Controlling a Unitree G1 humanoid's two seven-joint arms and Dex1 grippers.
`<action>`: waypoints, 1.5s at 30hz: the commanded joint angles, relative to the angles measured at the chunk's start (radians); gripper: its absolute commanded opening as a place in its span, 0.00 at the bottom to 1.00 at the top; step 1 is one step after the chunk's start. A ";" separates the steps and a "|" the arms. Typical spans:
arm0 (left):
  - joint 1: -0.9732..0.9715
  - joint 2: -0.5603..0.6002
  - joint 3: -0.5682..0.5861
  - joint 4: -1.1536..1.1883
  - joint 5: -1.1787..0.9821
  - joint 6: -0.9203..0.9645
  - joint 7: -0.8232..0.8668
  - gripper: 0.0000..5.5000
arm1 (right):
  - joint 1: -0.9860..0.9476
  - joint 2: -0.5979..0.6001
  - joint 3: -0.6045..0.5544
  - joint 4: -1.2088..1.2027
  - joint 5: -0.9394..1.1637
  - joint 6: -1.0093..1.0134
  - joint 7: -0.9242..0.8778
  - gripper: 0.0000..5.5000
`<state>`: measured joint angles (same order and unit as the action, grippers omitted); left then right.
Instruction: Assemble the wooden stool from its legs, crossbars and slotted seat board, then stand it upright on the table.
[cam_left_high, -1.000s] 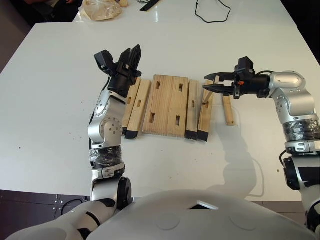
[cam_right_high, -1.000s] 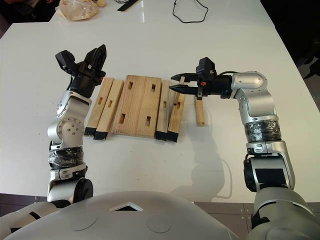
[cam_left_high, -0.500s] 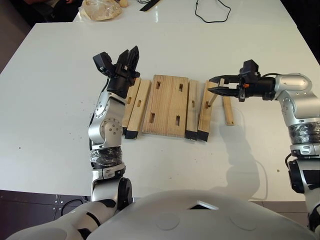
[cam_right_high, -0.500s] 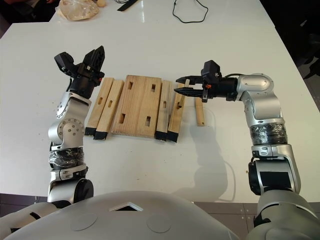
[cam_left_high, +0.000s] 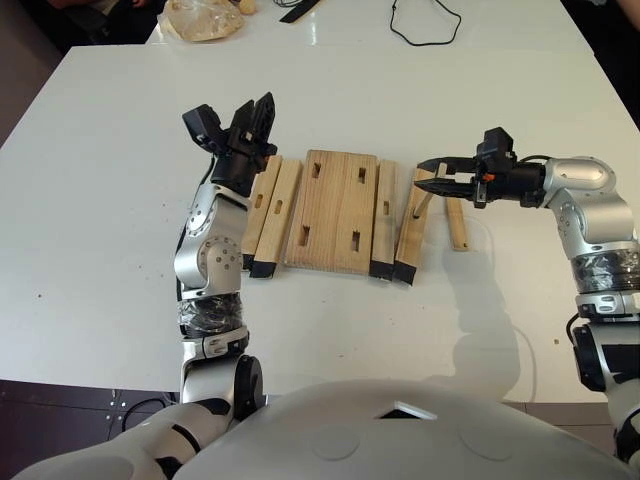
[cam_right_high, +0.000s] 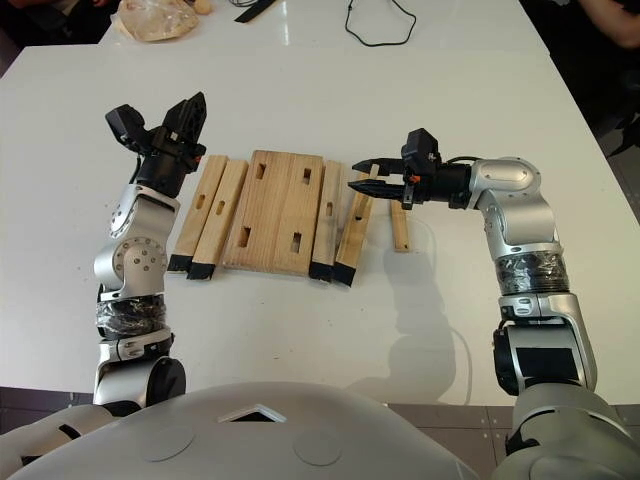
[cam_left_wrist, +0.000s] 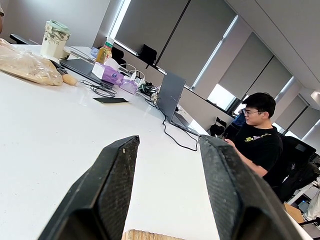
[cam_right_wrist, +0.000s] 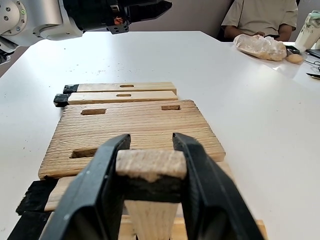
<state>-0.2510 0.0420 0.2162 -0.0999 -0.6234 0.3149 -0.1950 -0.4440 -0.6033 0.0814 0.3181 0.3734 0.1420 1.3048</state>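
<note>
The slotted seat board (cam_left_high: 335, 210) lies flat mid-table. Two legs (cam_left_high: 272, 212) lie side by side at its left, two more legs (cam_left_high: 397, 222) at its right. My right gripper (cam_left_high: 425, 174) hovers over the right-hand legs, shut on the end of a thin crossbar (cam_right_wrist: 150, 172) that slants down toward them. Another crossbar (cam_left_high: 457, 222) lies on the table just right of the legs. My left gripper (cam_left_high: 256, 106) is raised above the far ends of the left legs, open, with nothing between its fingers (cam_left_wrist: 115, 185).
The white table (cam_left_high: 100, 200) has bare room to the left, right and front of the parts. At its far edge lie a clear bag (cam_left_high: 200, 18), a black cable (cam_left_high: 425, 25) and a dark strap (cam_left_high: 300, 10).
My right gripper has drawn back to the right and dropped a little, keeping the crossbar, which now slants down onto the legs. The left gripper has hardly shifted.
</note>
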 joint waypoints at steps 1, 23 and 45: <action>0.003 0.009 -0.005 0.009 0.012 0.013 -0.004 0.40 | 0.027 0.020 0.054 0.132 -0.083 -0.018 -0.009 0.24; 0.007 0.004 0.018 0.030 -0.014 0.014 0.004 0.40 | -0.004 0.034 0.049 0.255 -0.082 -0.116 -0.064 0.33; -0.067 -0.050 0.111 0.131 -0.085 -0.018 0.024 0.40 | -0.054 0.118 -0.103 -0.278 0.137 0.241 -0.321 0.51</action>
<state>-0.3053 -0.0042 0.3431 0.0166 -0.7176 0.2931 -0.1731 -0.5258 -0.5081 -0.0336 0.0076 0.5516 0.4024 1.0369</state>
